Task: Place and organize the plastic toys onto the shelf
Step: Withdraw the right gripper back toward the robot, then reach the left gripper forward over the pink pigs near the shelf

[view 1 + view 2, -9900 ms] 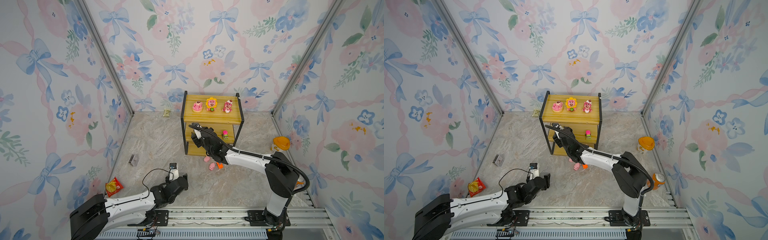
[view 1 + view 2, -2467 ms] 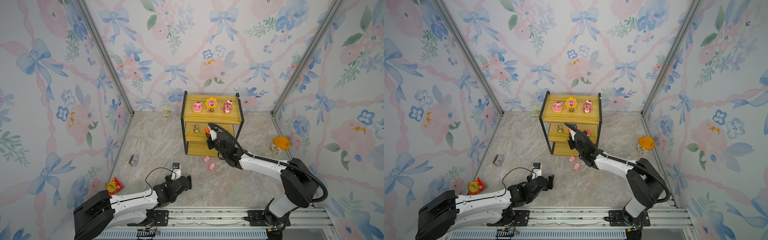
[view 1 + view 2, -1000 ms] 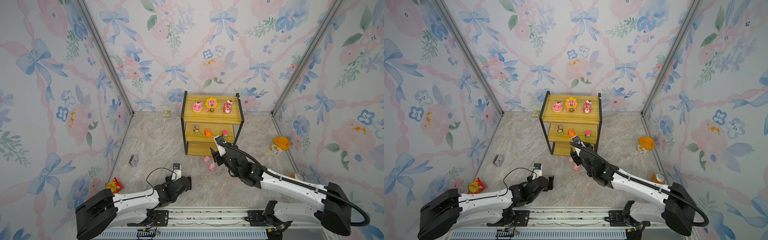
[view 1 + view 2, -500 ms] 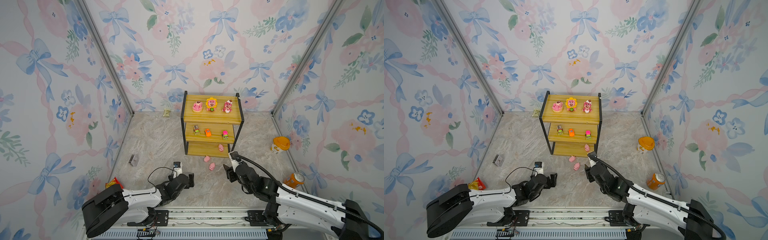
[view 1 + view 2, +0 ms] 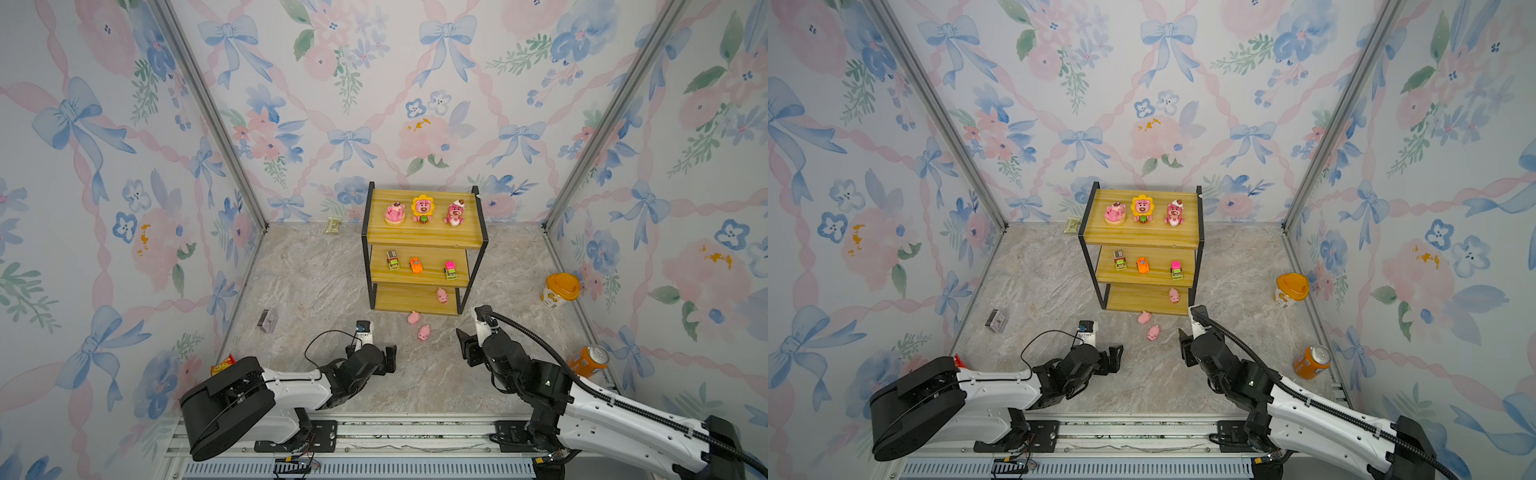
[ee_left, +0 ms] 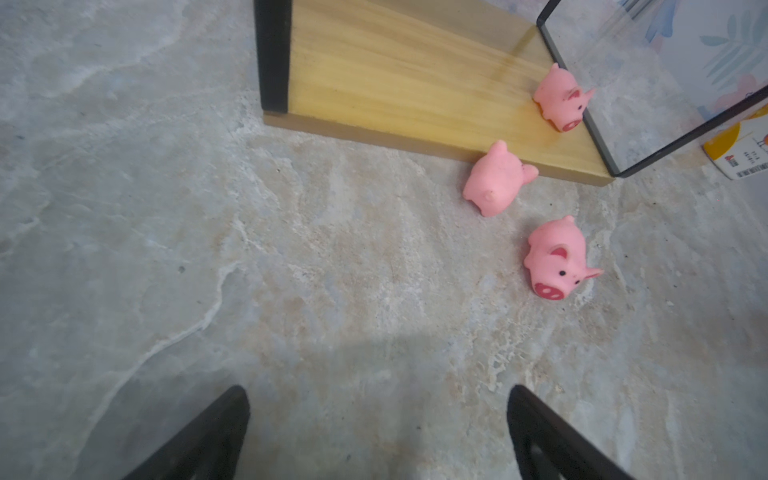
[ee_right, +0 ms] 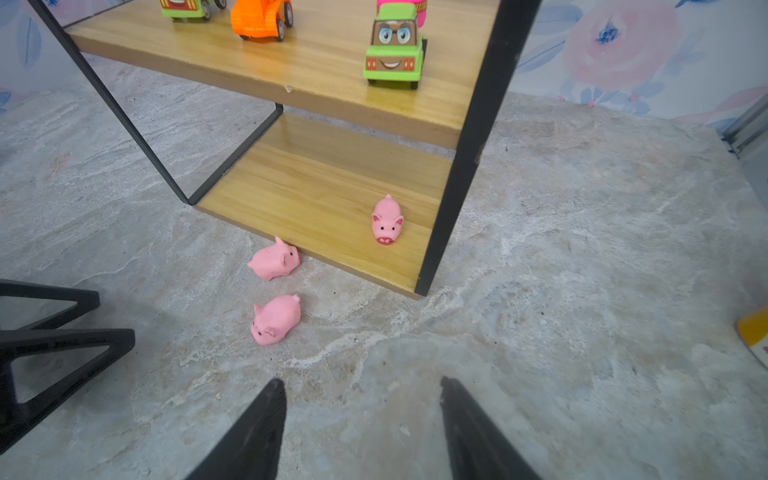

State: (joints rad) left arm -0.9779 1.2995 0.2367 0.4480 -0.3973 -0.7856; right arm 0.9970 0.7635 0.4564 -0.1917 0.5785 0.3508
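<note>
In both top views the shelf (image 5: 424, 239) stood at the back of the marble surface (image 5: 316, 282). Three pink bears sat in a row on its top board: a plain bear (image 5: 394, 213), a sunflower bear (image 5: 422, 209) and a white-capped bear (image 5: 454, 214). On the middle board stood a red-green car (image 5: 392, 259), an orange car (image 5: 415, 265) and a pink-green car (image 5: 450, 269). A shelved pig (image 5: 441, 295) stood on the bottom board near its right post. A second pig (image 5: 414, 318) lay on the surface right at that board's front edge, and a third pig (image 5: 424, 333) lay just in front of it.

In the left wrist view the left gripper (image 6: 377, 390) was over bare surface, its fingers wide apart and empty, well short of the pigs.

In the right wrist view the right gripper (image 7: 361, 380) was over the surface with fingers apart and nothing between them. The third pig lay ahead, clear of them.
</note>
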